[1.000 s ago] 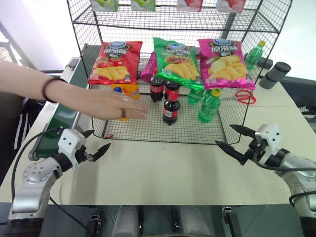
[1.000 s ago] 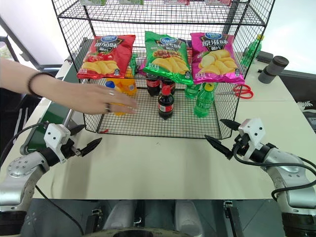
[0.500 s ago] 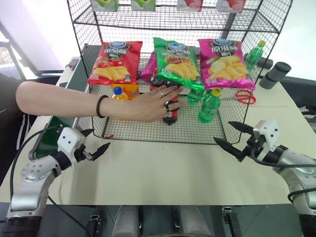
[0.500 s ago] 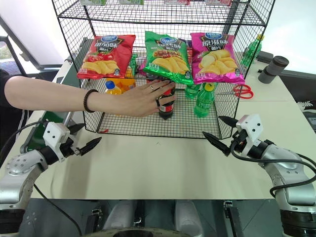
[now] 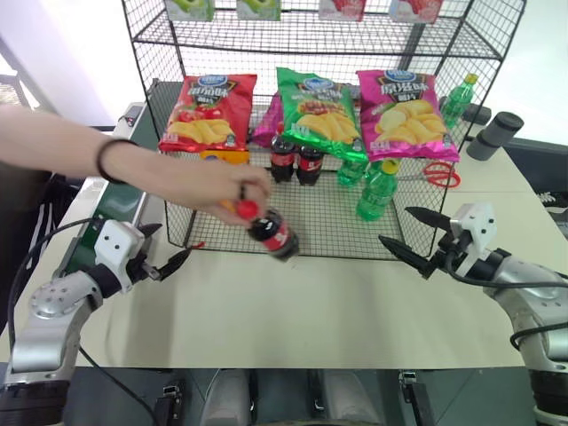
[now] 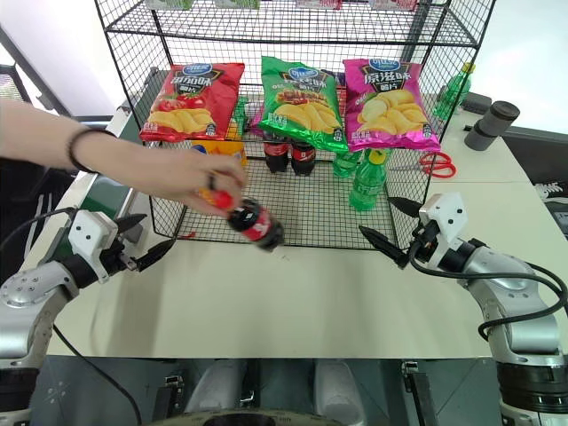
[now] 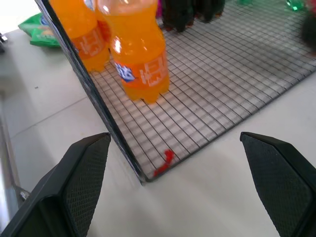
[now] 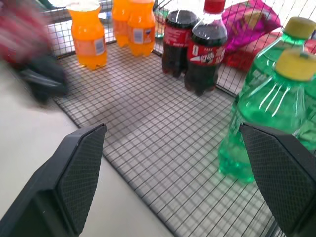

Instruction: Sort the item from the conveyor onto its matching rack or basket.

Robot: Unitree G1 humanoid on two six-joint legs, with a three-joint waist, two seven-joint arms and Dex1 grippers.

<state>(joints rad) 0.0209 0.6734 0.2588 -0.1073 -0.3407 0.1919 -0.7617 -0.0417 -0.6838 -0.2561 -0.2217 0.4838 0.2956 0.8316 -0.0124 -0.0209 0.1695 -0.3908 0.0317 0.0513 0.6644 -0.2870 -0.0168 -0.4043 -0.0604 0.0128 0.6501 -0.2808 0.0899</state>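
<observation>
Both my left gripper [image 5: 176,260] and right gripper [image 5: 410,242] hang wide and empty. A person's hand [image 5: 213,184] carries the cola bottle [image 5: 271,234] between them, not on the conveyor [image 5: 106,217]; reaching now risks hitting that hand.

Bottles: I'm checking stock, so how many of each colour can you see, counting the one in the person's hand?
Cola bottles: 3
Green bottles: 4
Orange bottles: 3
Total: 10
</observation>
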